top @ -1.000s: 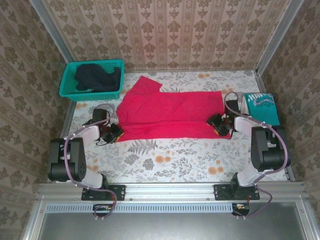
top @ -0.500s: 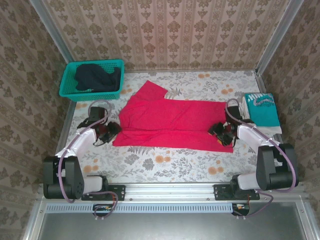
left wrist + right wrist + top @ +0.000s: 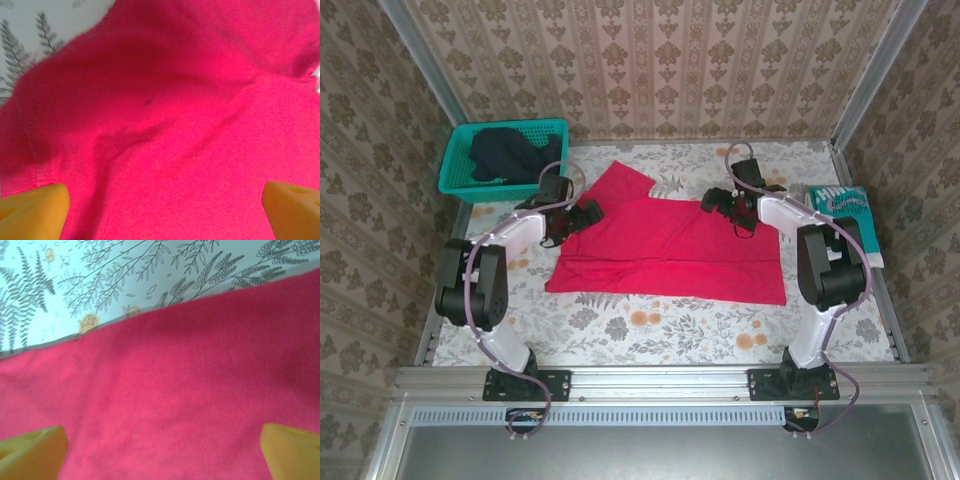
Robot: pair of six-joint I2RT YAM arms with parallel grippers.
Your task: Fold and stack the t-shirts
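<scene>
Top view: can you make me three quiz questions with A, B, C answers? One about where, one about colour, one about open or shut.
1. Where is the dark shirt? A on the floor B in the basket C on the wall
2. What colour is the spread-out shirt? A red-pink B yellow C white
3. The left gripper is: A shut on cloth B shut, empty C open
Answers: B, it lies heaped inside the basket; A, it is plainly red-pink; C, its jaws stand wide apart.
</scene>
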